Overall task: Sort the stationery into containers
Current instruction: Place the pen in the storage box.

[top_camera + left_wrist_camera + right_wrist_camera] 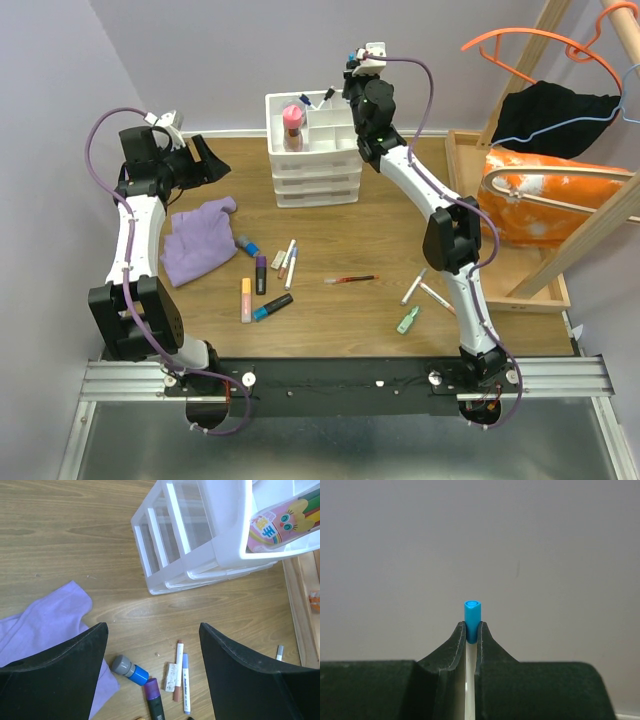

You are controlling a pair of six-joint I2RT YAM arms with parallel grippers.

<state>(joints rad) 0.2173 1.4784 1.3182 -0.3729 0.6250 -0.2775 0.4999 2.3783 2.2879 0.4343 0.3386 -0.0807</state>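
Observation:
The white organiser (318, 185) stands at the back of the table, with a pink tube (292, 125) upright in its top compartments. My right gripper (340, 92) hovers over its back right corner, shut on a white pen with a blue cap (472, 616); the cap sticks out past the fingertips against the wall. My left gripper (205, 160) hangs open and holds nothing, left of the organiser (200, 535). Below it lie a blue stub with a grey cap (129, 670), a purple-capped marker (155, 700) and two white pens (179, 670). More stationery lies mid-table: an orange highlighter (246, 298) and a red pen (350, 279).
A purple cloth (197, 240) is bunched on the table's left, under the left arm. On the right a wooden tray-frame (535, 290) holds an orange bag (545, 205), a black cloth and hangers. Two pale pens (413, 287) and a green piece (408, 320) lie by the right arm.

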